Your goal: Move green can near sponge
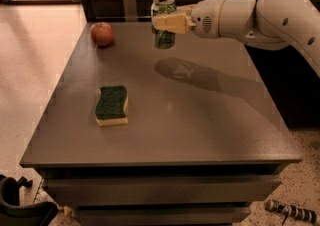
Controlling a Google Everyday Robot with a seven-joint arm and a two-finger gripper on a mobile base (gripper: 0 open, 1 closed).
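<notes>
Green with a silver top, the green can (164, 40) hangs in the air over the far part of the counter (200, 120). It is clamped across its middle by the claw (165, 22), whose pale yellow fingers (173, 22) press against its side. The can is upright in that grip, its bottom clear of the surface. A dark shadow (185, 72) of can and arm lies on the counter below it and a little to the right. The white arm (250, 15) reaches in from the right edge of the view, level with the can.

The sponge (111, 104) lies flat on the counter, dark green scrub side up over pale yellow foam, its long side running away from the camera. The can is well apart from the sponge, farther back, to the right and raised. A red apple (102, 33) sits beyond the sponge near the counter's far left corner, left of the can. The claw's far finger is hidden behind the can, though it probably touches it too.
</notes>
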